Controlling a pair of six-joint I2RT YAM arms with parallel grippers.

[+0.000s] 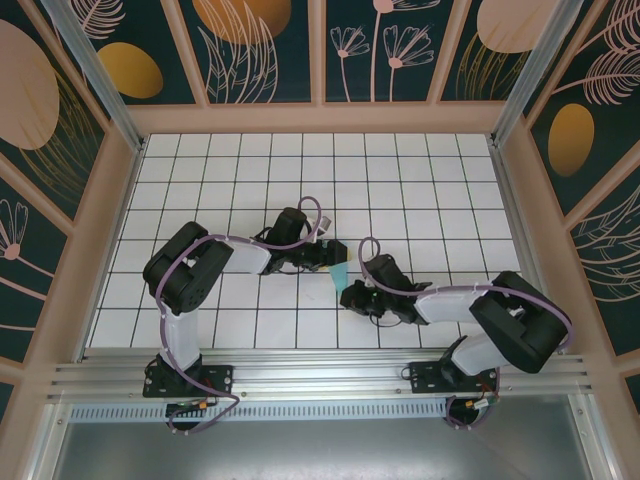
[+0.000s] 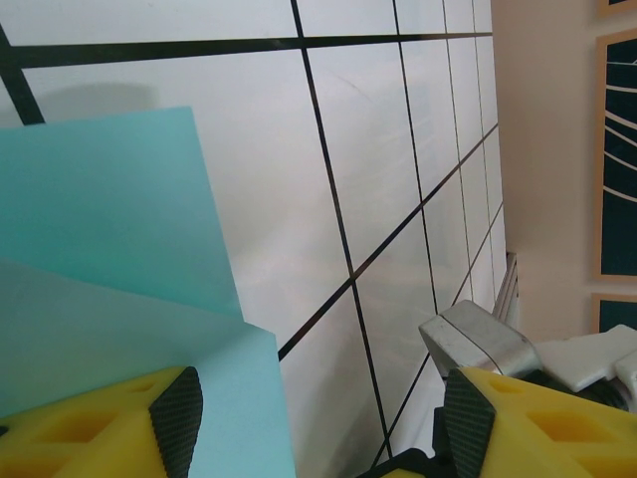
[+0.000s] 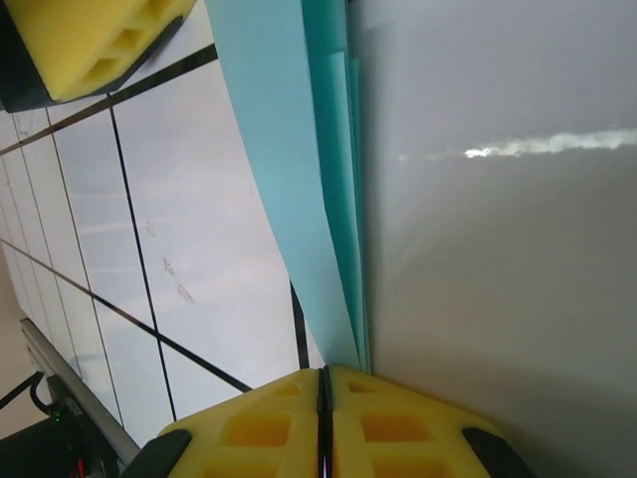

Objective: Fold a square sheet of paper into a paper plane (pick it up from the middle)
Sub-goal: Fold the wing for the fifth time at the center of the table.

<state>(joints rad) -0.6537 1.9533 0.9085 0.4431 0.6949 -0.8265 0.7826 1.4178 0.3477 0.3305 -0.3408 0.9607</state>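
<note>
Nearest, just below centre of the top view, your right gripper (image 3: pixel 320 380) is pinched closed on the square sheet of paper (image 3: pixel 289 149), which is folded and raised mid-frame. Just beyond, your left gripper (image 2: pixel 320 418) stands open around its edge. Judged light, limp and easily creased; grip the layered fold.

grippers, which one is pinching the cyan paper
The right gripper: its jaws are pressed together on the cyan paper. The left gripper has its jaws standing apart.

White gridded table (image 1: pixel 420 170) (black lines) inside dark floral wall panels (image 1: pixel 260 50).
</note>
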